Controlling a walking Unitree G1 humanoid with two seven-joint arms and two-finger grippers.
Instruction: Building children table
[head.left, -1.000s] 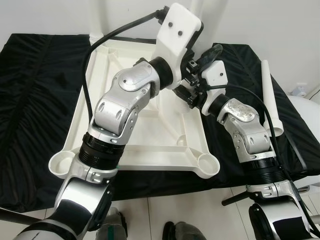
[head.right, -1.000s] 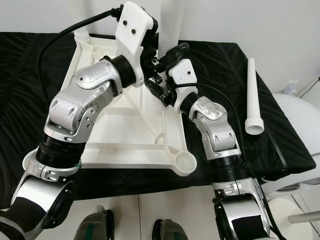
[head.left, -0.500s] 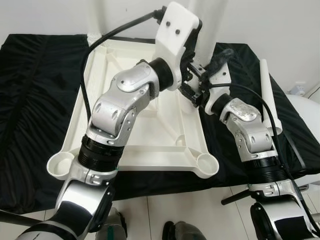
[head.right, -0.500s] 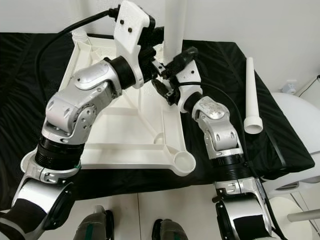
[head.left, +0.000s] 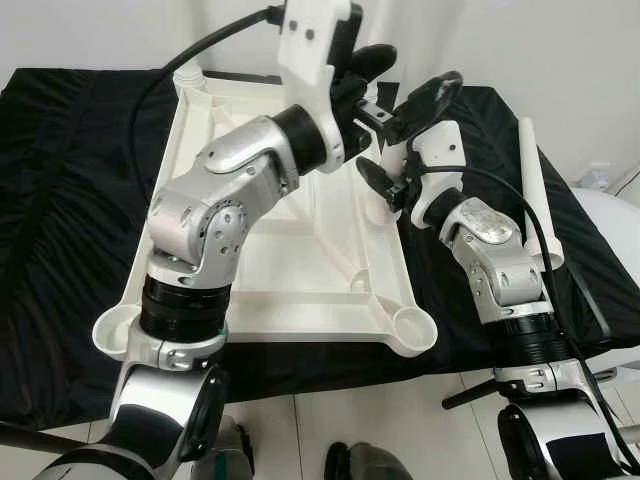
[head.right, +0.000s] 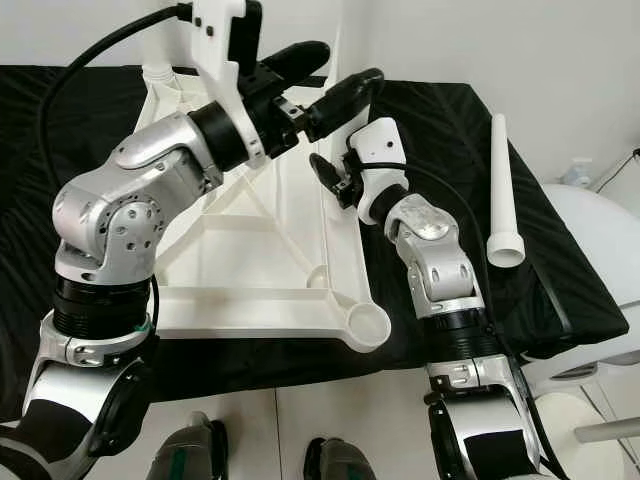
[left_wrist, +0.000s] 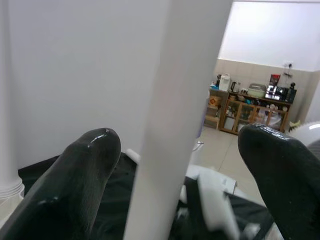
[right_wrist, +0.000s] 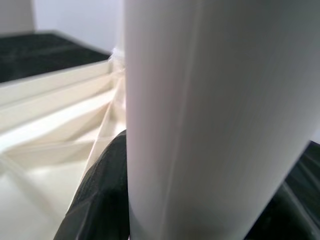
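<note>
The white tabletop (head.left: 280, 270) lies upside down on a black cloth. A white table leg (head.right: 347, 35) stands upright at its far right corner. My left gripper (left_wrist: 182, 150) is raised beside another leg and is open, its black fingers (left_wrist: 90, 165) spread wide on either side of the leg (left_wrist: 170, 100). Lower down, my right gripper (head.left: 390, 175) is shut on the same leg (right_wrist: 200, 100), with a finger pressed against each side. Another leg (head.left: 540, 190) lies loose on the cloth at the right.
Round leg sockets (head.left: 415, 328) sit at the tabletop's two near corners. A second upright leg (left_wrist: 7, 100) stands at the far left corner. The black cloth (head.left: 60, 200) spreads to both sides. A white round object (head.left: 620, 230) is at the far right, with tiled floor in front.
My left gripper has risen up the leg and swung left, and its fingers have spread apart off the leg. The right gripper stays low on the leg.
</note>
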